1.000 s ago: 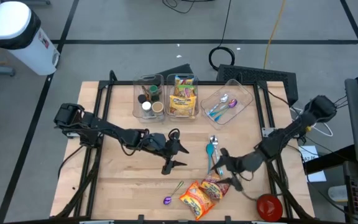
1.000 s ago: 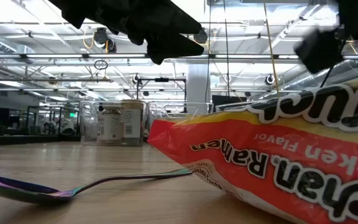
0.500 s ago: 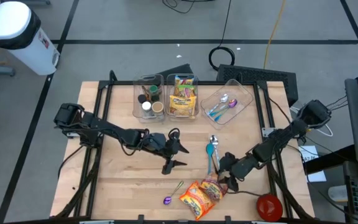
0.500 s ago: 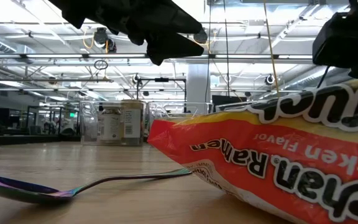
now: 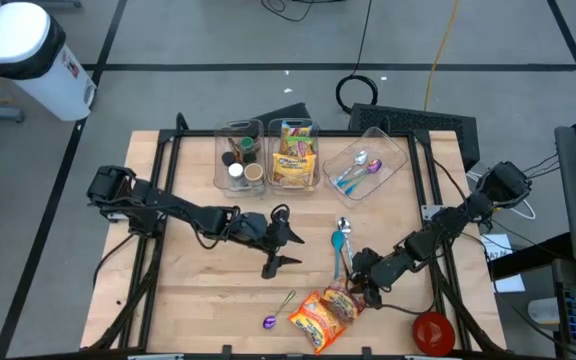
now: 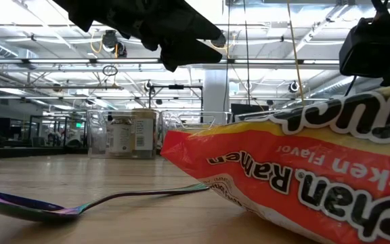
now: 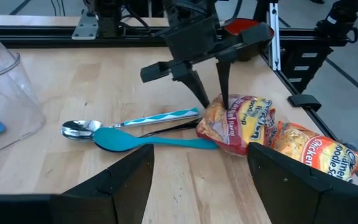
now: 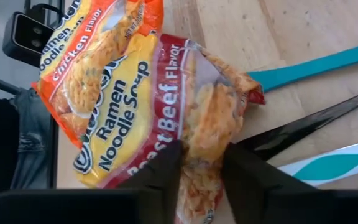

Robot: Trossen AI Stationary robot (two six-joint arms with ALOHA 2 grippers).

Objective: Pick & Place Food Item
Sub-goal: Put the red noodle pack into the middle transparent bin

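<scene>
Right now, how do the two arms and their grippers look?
Both arms are dark, nearly black, built of slim jointed links with thin black cables along them. The left gripper and right gripper each end in two narrow, tapering dark fingers. No markings are visible.

- Both arms are dark, near black, built of slim links joined by bulkier rounded joint housings.
- The left arm has a blocky shoulder housing and thin black cables looping near its wrist.
- The left pincer ends in two tapering, pointed black fingers.
- The right arm has the same matte black links and a chunky base housing.
- The right pincer has a boxy black body carrying two narrow, blade-like fingers with flat dark inner faces.
</scene>
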